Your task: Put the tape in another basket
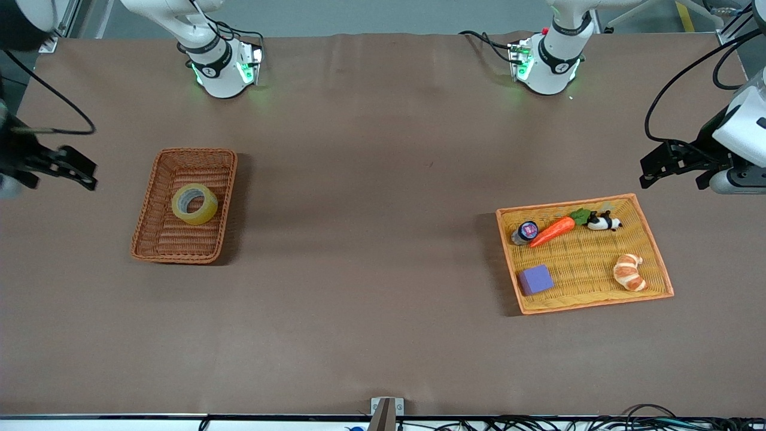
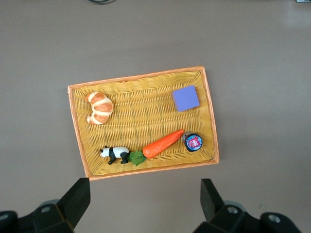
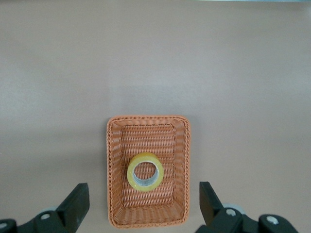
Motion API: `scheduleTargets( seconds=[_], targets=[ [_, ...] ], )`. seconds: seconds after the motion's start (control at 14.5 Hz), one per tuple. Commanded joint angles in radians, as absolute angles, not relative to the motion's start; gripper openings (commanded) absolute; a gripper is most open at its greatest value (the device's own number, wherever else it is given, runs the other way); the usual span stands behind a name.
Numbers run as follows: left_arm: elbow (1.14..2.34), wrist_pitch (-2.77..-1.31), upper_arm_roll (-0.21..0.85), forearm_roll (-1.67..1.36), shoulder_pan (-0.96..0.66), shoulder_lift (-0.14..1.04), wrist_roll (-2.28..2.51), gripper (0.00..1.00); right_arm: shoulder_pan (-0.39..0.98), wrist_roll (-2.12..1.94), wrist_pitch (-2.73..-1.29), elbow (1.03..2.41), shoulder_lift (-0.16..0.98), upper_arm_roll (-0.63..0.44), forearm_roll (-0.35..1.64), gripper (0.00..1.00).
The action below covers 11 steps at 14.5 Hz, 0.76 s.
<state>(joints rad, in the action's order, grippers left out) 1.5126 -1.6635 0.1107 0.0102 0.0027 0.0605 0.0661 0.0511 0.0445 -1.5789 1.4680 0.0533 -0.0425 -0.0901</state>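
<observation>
The tape (image 1: pixel 194 204), a yellowish roll with a grey core, lies flat in the deep reddish-brown wicker basket (image 1: pixel 196 151) toward the right arm's end of the table. The right wrist view shows the tape (image 3: pixel 145 172) inside that basket (image 3: pixel 148 118). My right gripper (image 1: pixel 88 175) is open and empty, up in the air over the table's edge beside that basket; it also shows in the right wrist view (image 3: pixel 144 196). My left gripper (image 1: pixel 646 172) is open and empty, over the table beside the flat yellow tray (image 1: pixel 586 263); it also shows in the left wrist view (image 2: pixel 145 196).
The yellow tray (image 2: pixel 146 116) at the left arm's end holds a carrot (image 1: pixel 553 231), a panda figure (image 1: pixel 603 222), a croissant (image 1: pixel 629 272), a purple block (image 1: pixel 535 279) and a small jar (image 1: pixel 525 232). Bare brown tabletop lies between the basket and the tray.
</observation>
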Motion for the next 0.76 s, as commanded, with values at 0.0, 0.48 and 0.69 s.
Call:
scheduleTargets(
  seconds=[0.0, 0.48, 0.69],
  targets=[
    [1.506, -1.654, 0.117, 0.015, 0.006, 0.055, 0.072, 1.00, 0.052, 0.038, -1.502, 1.474, 0.014, -0.066, -0.043, 1.00],
    [1.506, -1.652, 0.117, 0.015, 0.006, 0.057, 0.072, 1.00, 0.064, 0.038, -1.487, 1.509, -0.025, -0.072, -0.003, 1.00],
    [1.506, -1.652, 0.117, 0.015, 0.008, 0.057, 0.066, 1.00, 0.071, 0.038, -1.486, 1.508, -0.025, -0.072, -0.005, 1.00]
  ],
)
